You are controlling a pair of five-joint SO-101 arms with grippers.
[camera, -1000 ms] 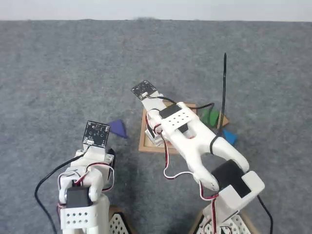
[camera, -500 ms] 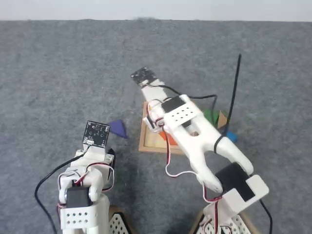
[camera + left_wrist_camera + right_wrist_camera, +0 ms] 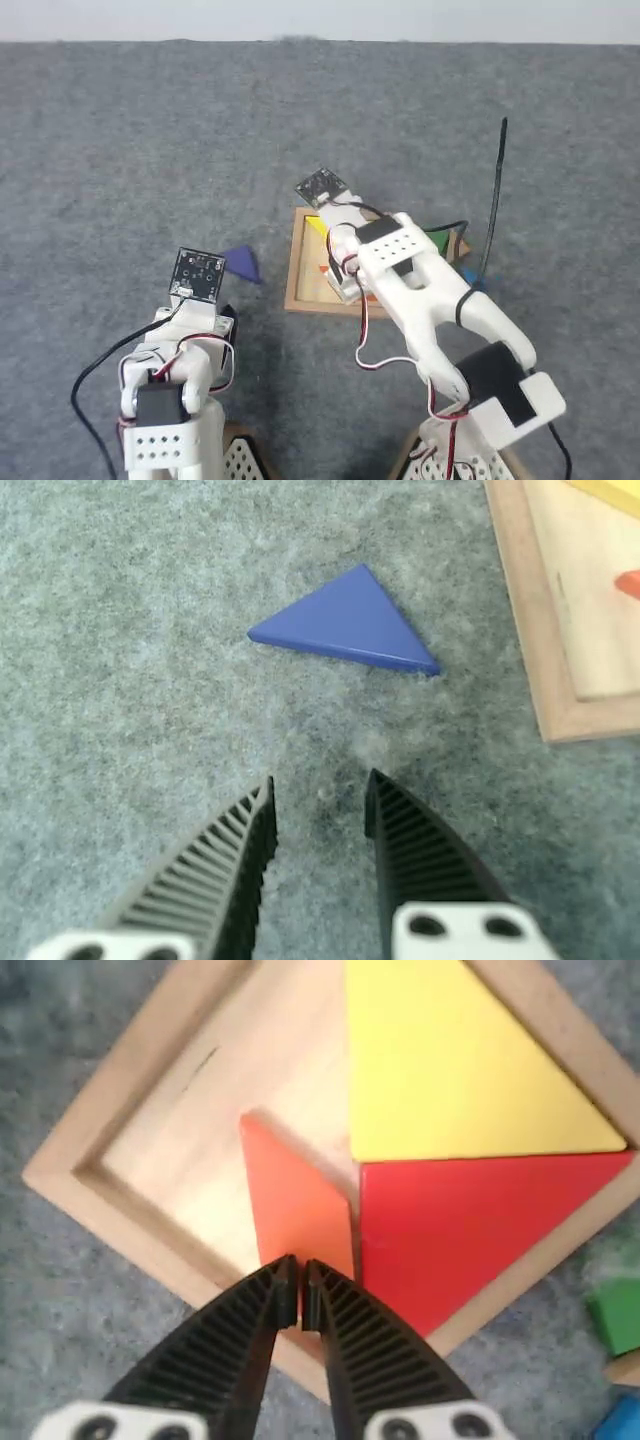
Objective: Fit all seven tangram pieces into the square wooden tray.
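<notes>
The square wooden tray (image 3: 130, 1210) (image 3: 297, 285) holds a large yellow triangle (image 3: 450, 1070), a red triangle (image 3: 470, 1230) and an orange piece (image 3: 295, 1210) lying against them. My right gripper (image 3: 298, 1295) is shut, its tips low over the near end of the orange piece with nothing between them. In the high view this arm (image 3: 400, 270) covers most of the tray, and a yellow corner (image 3: 315, 222) shows. A blue triangle (image 3: 350, 625) (image 3: 241, 264) lies on the carpet left of the tray. My left gripper (image 3: 320, 790) stands open over bare carpet, short of the blue triangle.
A green piece, a tan piece (image 3: 458, 246) and a light blue piece (image 3: 470, 281) lie on the grey carpet (image 3: 150, 150) right of the tray. A black cable (image 3: 495, 190) rises near them. The carpet is open to the left and at the back.
The right arm swung outward over the tray's far side, then back and to the right, uncovering the yellow corner. The left arm and blue triangle stayed put.
</notes>
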